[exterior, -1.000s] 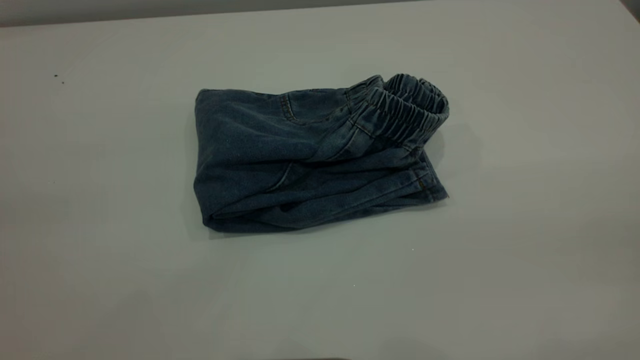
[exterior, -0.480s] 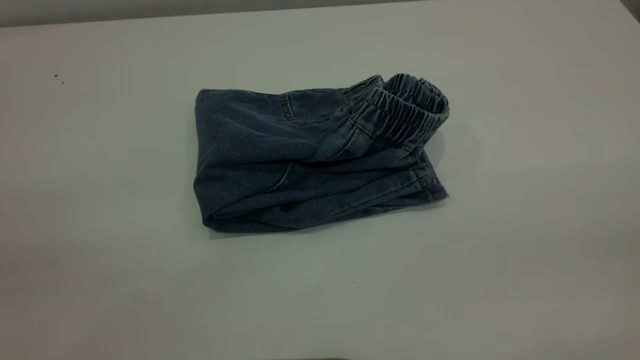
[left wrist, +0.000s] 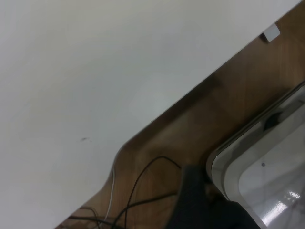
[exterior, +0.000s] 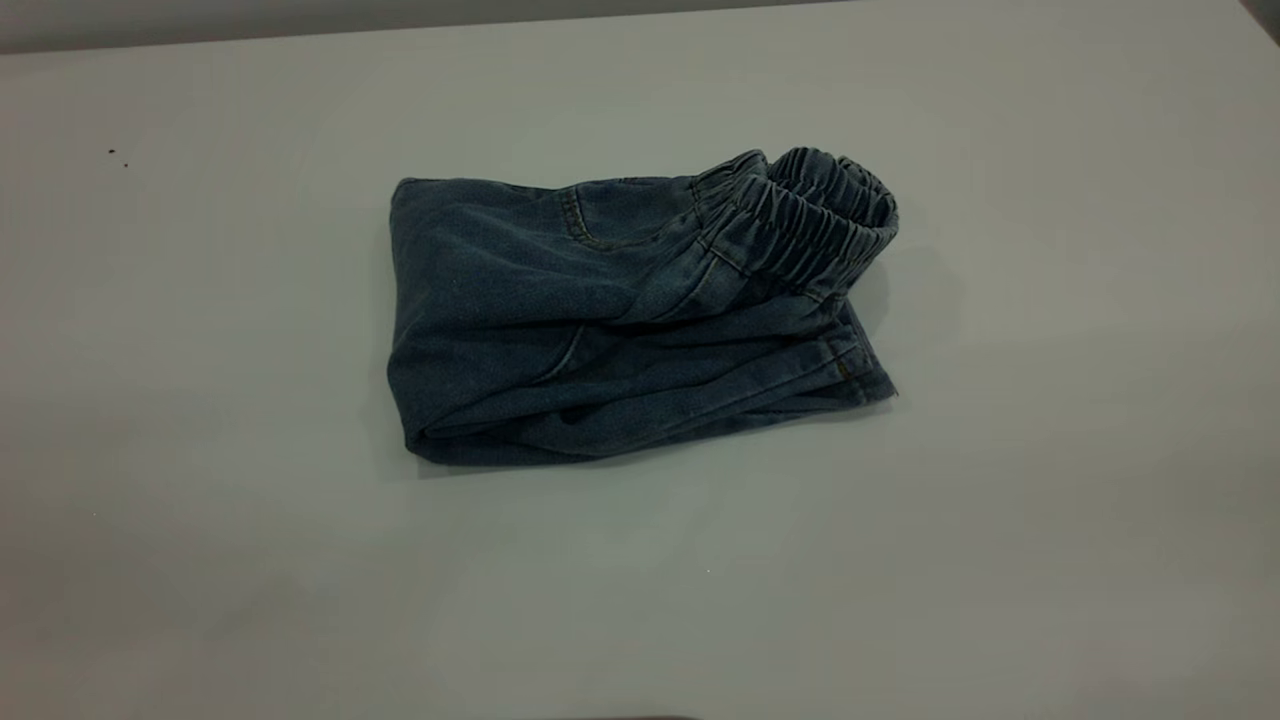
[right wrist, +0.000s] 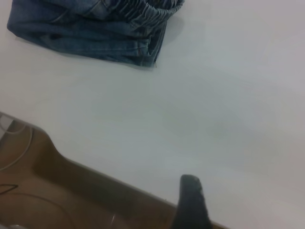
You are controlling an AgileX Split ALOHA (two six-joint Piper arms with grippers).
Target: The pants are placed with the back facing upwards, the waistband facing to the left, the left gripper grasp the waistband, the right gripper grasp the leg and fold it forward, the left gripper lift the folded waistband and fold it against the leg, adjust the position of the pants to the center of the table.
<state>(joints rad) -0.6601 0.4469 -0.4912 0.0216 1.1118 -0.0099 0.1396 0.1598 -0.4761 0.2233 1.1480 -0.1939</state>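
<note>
- The pants [exterior: 630, 310] lie folded into a compact bundle near the middle of the table [exterior: 1050, 520], with no gripper touching them.
- Their gathered elastic waistband [exterior: 825, 220] stands up in a loop at the bundle's right end in the exterior view, over the stitched hems [exterior: 860, 375] of the legs beneath it.
- The fold edge [exterior: 400, 320] forms the bundle's left end; a curved pocket seam [exterior: 580, 225] shows on the top layer.
- Neither arm appears in the exterior view.
- Left gripper [left wrist: 198, 205]: only one dark finger shows in its wrist view, so whether the claw is open or closed cannot be told. It sits off the table, over the brown floor [left wrist: 224, 109], with thin black cables [left wrist: 143, 186] and a white-rimmed tray [left wrist: 267, 171] just beside it. The table's edge runs near it; the pants are out of its sight.
- Right gripper [right wrist: 190, 205]: again a single dark finger tip is visible, so its claw state cannot be told. It hangs at the table's edge, and the pants [right wrist: 95, 28] lie well apart from it across bare tabletop, hem corner nearest.
- Tiny dark specks [exterior: 118, 157] mark the table far left of the pants.
</note>
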